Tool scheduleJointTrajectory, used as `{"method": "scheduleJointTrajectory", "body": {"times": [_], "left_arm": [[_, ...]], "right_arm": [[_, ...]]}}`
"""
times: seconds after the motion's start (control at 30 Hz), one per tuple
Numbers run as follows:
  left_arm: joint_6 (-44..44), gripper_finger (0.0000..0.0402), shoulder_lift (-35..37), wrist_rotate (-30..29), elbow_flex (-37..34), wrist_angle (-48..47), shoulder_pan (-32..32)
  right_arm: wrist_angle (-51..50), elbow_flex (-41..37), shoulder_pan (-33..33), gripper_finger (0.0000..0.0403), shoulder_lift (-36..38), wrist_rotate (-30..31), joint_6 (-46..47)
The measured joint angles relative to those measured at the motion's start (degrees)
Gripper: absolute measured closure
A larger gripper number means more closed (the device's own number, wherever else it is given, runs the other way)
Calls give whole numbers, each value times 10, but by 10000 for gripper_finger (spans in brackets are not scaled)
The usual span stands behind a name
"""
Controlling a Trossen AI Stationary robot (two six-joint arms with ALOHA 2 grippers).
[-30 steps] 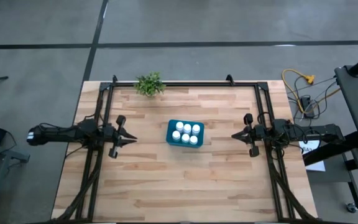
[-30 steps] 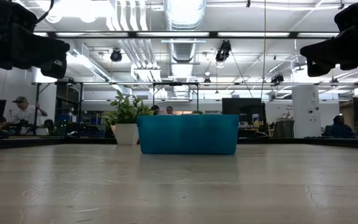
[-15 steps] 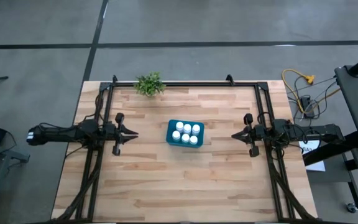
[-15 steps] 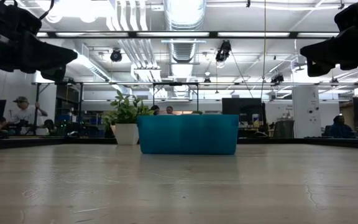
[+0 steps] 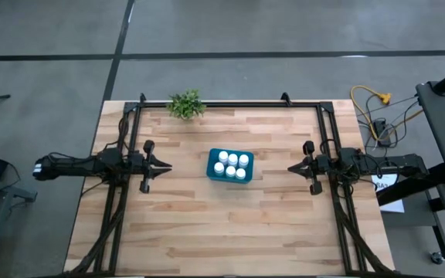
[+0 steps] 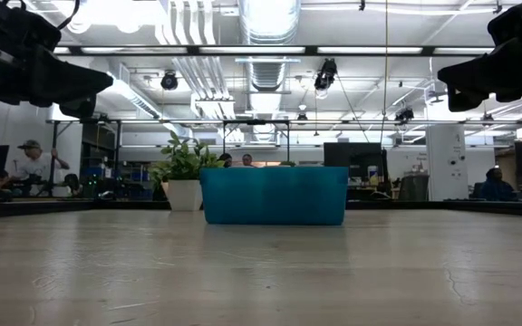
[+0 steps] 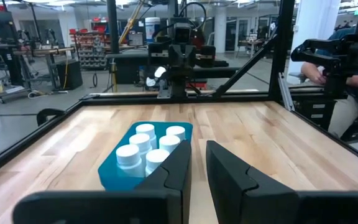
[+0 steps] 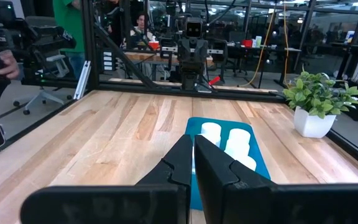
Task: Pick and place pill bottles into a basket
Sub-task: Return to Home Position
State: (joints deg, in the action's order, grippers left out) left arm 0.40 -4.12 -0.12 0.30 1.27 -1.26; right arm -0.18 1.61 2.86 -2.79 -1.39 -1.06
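The teal basket (image 5: 210, 164) stands at the table's middle, and several white pill bottles (image 5: 229, 170) stand upright inside it. They also show in the left wrist view (image 7: 145, 140) and the right wrist view (image 8: 229, 140). My left gripper (image 5: 167, 164) hovers left of the basket, pointing at it. Its fingers (image 7: 199, 146) stand a narrow gap apart and hold nothing. My right gripper (image 5: 290, 167) hovers right of the basket, pointing at it. Its fingers (image 8: 193, 138) are shut and hold nothing. In the low view the basket's wall (image 6: 273, 195) hides the bottles.
A small potted plant (image 5: 185, 104) stands at the table's far edge, left of centre. A black frame rail (image 5: 230, 103) runs around the tabletop. Bare wood lies between each gripper and the basket and across the near half. People sit in the room beyond the table.
My left gripper has turned a little, and its tips have swung toward the table's far edge. It has then kept still. The basket and bottles have not moved.
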Motion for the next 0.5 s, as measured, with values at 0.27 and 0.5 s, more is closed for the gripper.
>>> {"method": "scheduleJointTrajectory", "body": {"times": [0.27,0.5], "left_arm": [[0,368,-1,-3,0,3,0],[0,368,-1,-2,0,7,0]], "right_arm": [[0,0,0,394,0,0,0],[0,0,0,394,0,0,0]]}}
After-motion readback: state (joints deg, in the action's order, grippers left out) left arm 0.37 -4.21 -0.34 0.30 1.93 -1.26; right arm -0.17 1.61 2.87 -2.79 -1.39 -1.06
